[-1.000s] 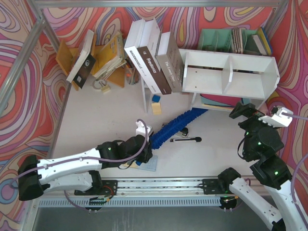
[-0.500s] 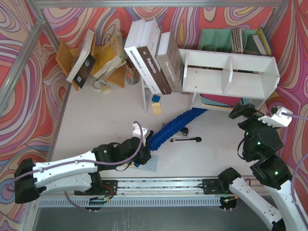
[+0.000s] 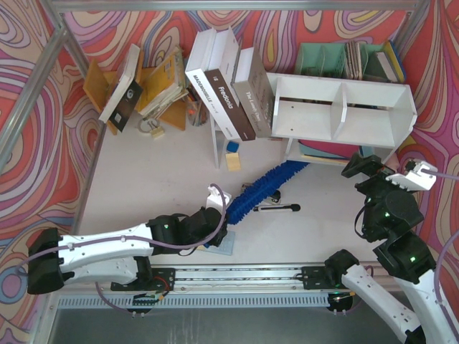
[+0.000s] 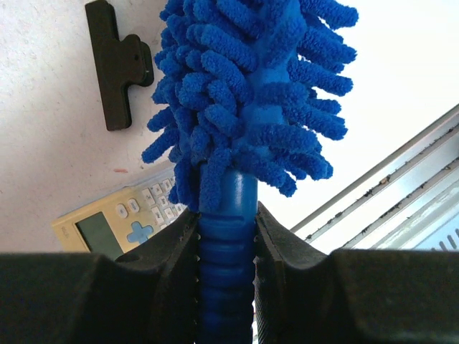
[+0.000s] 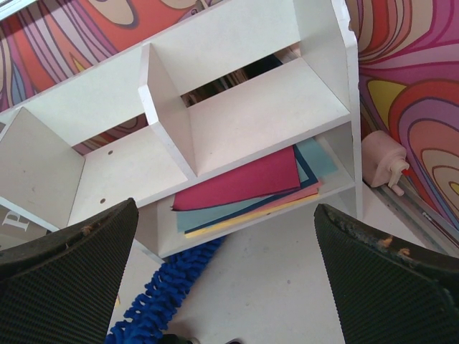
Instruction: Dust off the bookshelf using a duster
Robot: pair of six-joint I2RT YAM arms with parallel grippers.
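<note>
Out ahead of the left hand (image 4: 226, 236), the duster (image 4: 247, 100) stretches across the worktop (image 3: 158, 172), its fluffy tip just beside the lower tier of the bookshelf (image 3: 343, 107). That hand's clamped tight on the slim blue handle. The right hand (image 5: 229, 276) is spread wide, gripping nothing, bookshelf straight in front of it.

white arms (image 3: 107, 247), black joints (image 3: 172, 228), lilac cables (image 3: 446, 174)

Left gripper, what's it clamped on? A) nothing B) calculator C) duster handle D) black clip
C: in the left wrist view, the left gripper has its jaws shut on the ribbed blue handle of the duster.
</note>
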